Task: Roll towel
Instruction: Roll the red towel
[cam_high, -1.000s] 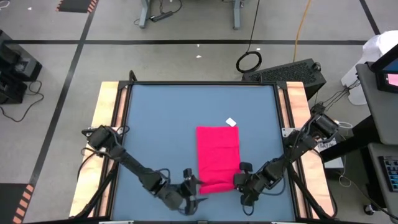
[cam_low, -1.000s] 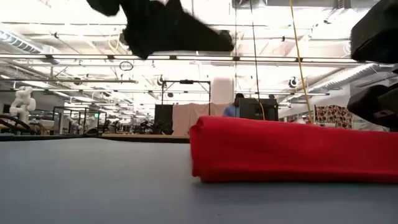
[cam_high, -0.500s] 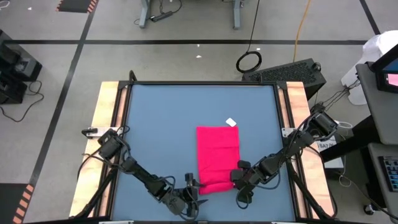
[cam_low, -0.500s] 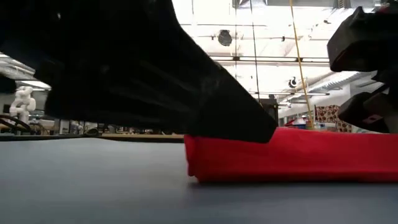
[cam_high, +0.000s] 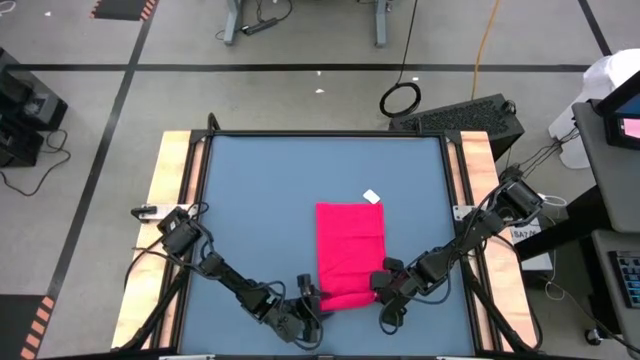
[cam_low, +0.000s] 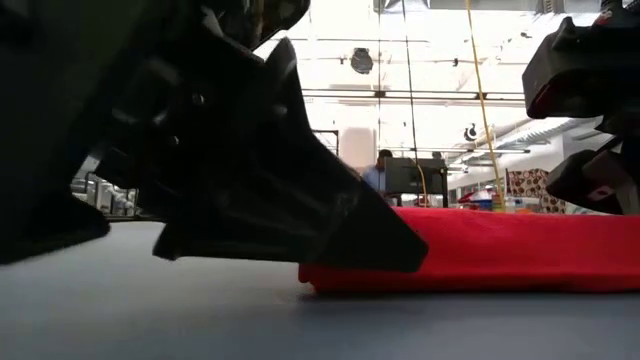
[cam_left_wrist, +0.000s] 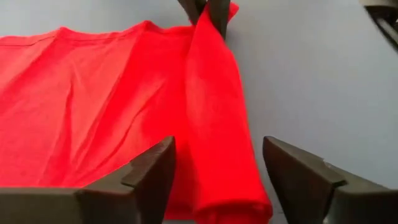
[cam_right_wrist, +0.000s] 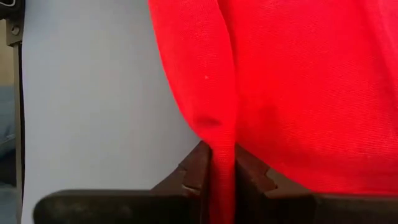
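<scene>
The towel (cam_high: 350, 253) lies flat on the blue desk (cam_high: 260, 190), a little right of the middle and toward the near edge, with its long sides running near to far. A small white tag (cam_high: 371, 197) sticks out at its far right corner. The near end of the cloth is turned up into a low roll across its width.

The left tool (cam_high: 312, 303) sits low at the near left corner of the towel. Its fingers (cam_left_wrist: 149, 174) are spread, one on each side of the rolled edge, and they are not yet pinching it. In the low view this tool fills the left of the picture, right down at the desk surface against the roll's end.

The right tool (cam_high: 379, 289) is at the near right corner. Its fingers (cam_right_wrist: 196, 171) are clenched on a thin fold of the towel, which is squeezed between them.

Far behind the desk, a person (cam_low: 378, 172) stands in the room.
</scene>
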